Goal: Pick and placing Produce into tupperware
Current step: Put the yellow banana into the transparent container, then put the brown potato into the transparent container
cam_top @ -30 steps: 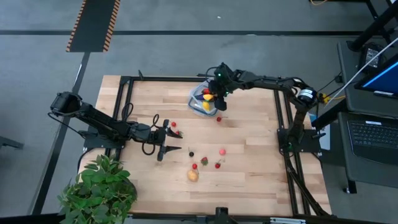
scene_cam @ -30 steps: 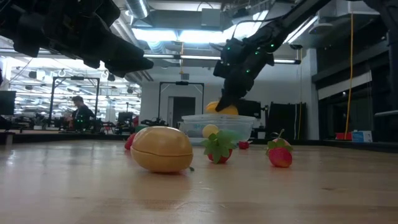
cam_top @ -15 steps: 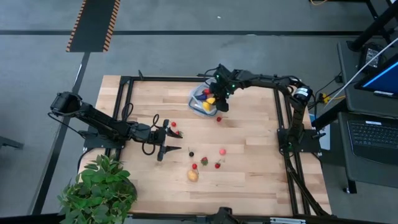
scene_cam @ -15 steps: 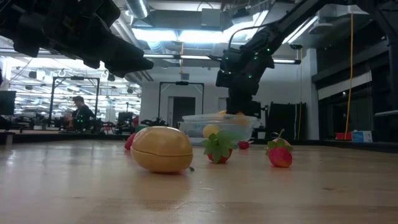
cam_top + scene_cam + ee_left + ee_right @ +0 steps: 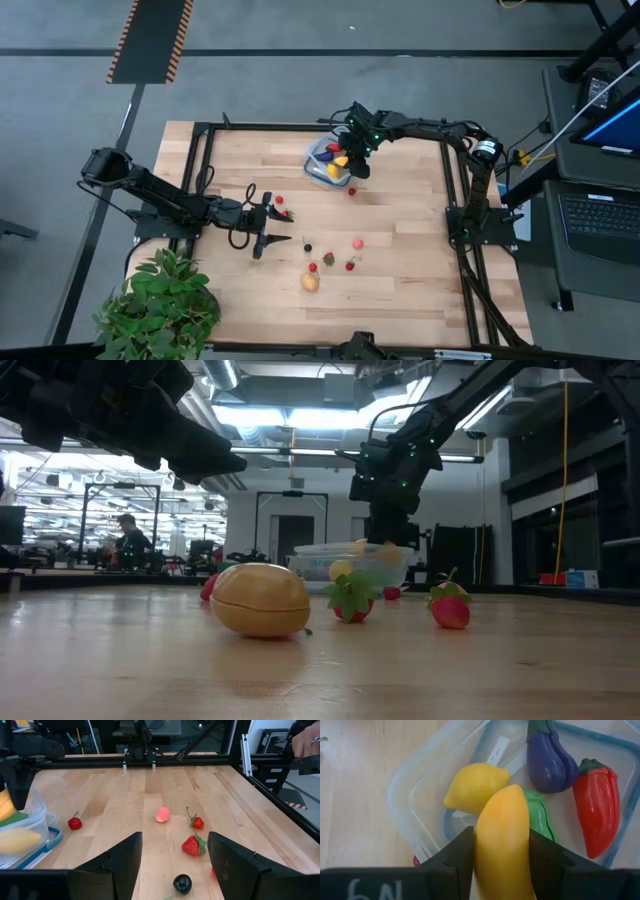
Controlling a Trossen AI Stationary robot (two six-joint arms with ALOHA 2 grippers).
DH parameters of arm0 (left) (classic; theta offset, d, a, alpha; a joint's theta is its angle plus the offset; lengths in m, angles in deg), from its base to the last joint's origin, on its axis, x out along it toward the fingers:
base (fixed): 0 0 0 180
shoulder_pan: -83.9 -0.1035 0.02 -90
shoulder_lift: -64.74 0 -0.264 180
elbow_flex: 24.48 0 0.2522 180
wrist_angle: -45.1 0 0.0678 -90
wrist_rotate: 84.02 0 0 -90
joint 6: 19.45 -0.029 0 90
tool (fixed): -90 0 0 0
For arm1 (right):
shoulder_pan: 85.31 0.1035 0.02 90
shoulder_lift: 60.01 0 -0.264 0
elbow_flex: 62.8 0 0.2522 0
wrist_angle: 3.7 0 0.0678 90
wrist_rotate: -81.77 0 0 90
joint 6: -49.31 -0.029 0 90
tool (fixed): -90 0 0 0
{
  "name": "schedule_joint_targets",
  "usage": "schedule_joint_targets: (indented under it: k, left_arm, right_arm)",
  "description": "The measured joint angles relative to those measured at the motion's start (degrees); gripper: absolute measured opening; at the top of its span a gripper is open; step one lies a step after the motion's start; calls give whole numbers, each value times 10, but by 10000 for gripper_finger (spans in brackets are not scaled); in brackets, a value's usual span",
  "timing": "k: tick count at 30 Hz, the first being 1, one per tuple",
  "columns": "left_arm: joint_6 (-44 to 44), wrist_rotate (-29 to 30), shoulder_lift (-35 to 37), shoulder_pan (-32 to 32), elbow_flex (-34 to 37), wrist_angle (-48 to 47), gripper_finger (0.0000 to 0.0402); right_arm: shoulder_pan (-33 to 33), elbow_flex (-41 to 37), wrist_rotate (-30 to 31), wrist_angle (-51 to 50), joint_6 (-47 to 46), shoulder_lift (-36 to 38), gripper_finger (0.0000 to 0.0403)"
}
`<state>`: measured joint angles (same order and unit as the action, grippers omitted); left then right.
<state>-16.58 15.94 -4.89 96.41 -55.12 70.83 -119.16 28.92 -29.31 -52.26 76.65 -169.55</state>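
Observation:
The clear tupperware (image 5: 325,163) stands at the table's far middle. It holds a lemon (image 5: 476,786), a purple eggplant (image 5: 551,757), a red pepper (image 5: 598,815) and a green cucumber (image 5: 540,817). My right gripper (image 5: 501,836) hangs over it, shut on a yellow banana (image 5: 502,840). Small red berries (image 5: 327,258), a pink piece (image 5: 357,243) and a tan piece (image 5: 311,282) lie loose on the wood nearer the front. My left gripper (image 5: 278,226) hovers open at the left middle, with nothing between its fingers. My right gripper pinches the banana's two long sides (image 5: 485,851) between its two fingers (image 5: 454,862), which lie along it. The fingers come from above, slanting steeply down. The banana's free end (image 5: 512,795) points into the tupperware, over the lemon and cucumber; whether it touches them I cannot tell.
A leafy potted plant (image 5: 160,305) stands at the near left corner. Black frame rails (image 5: 205,150) run along the table's left, far and right edges. Two red berries (image 5: 283,206) lie just beyond the left gripper. Bare wood lies between the tupperware and the loose pieces.
My right gripper has sunk a little toward the tupperware and tipped more steeply downward, still shut on the banana. The banana, which stood above the rim in the low view, now sits down inside the container's walls.

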Motion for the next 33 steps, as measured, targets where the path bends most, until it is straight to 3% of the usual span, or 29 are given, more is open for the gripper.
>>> schedule_joint_targets:
  k: [14,20,33]
  left_arm:
    - [0,0,0,0,0,0,220]
    - [0,0,0,0,0,0,220]
    - [-4,0,0,0,0,0,220]
  right_arm:
    - [-1,0,-1,-33,-16,0,145]
    - [-1,0,0,-31,-18,0,178]
    - [-1,6,5,-27,-18,7,130]
